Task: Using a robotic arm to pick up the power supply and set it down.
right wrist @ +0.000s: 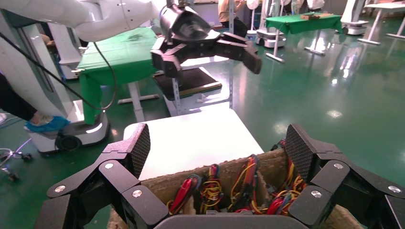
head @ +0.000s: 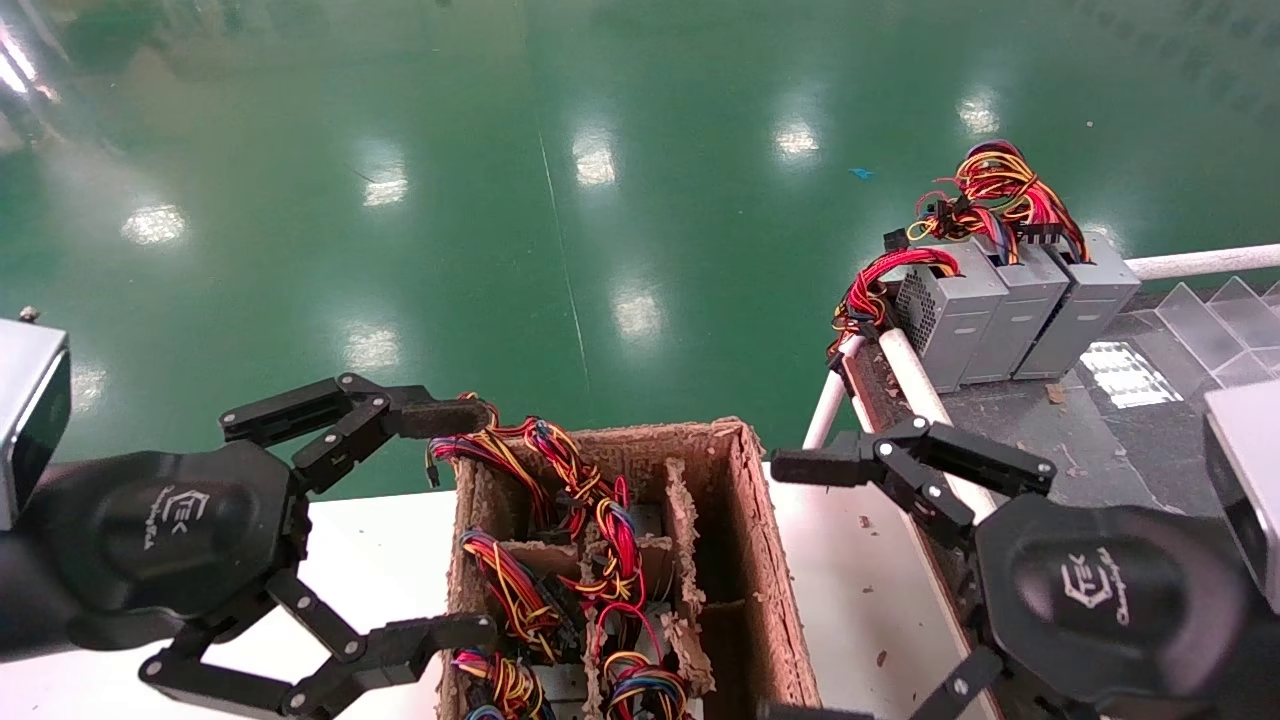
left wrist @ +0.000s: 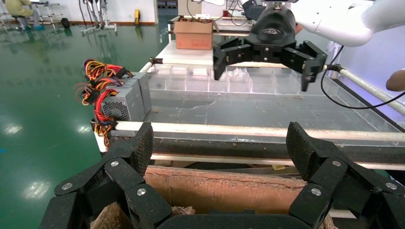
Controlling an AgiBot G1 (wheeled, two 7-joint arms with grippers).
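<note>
A worn cardboard box (head: 762,560) with dividers stands on the white table (head: 370,560). Power supplies sit in its compartments, with only their red, yellow and purple wire bundles (head: 590,520) (right wrist: 210,187) and slivers of grey metal showing. My left gripper (head: 470,522) (left wrist: 219,143) hovers open at the box's left side, nothing between its fingers. My right gripper (head: 785,590) (right wrist: 217,148) hangs open just right of the box, also holding nothing. Each wrist view looks across the box wall (left wrist: 224,186) at the other arm's gripper.
Three grey power supplies (head: 1020,310) stand side by side on the dark bench (head: 1130,430) at the right, their wires (head: 1000,190) piled behind them; the leftmost (left wrist: 119,102) has a perforated face. Clear plastic trays (head: 1220,320) lie beyond. White rails (head: 915,375) edge the bench. Green floor lies ahead.
</note>
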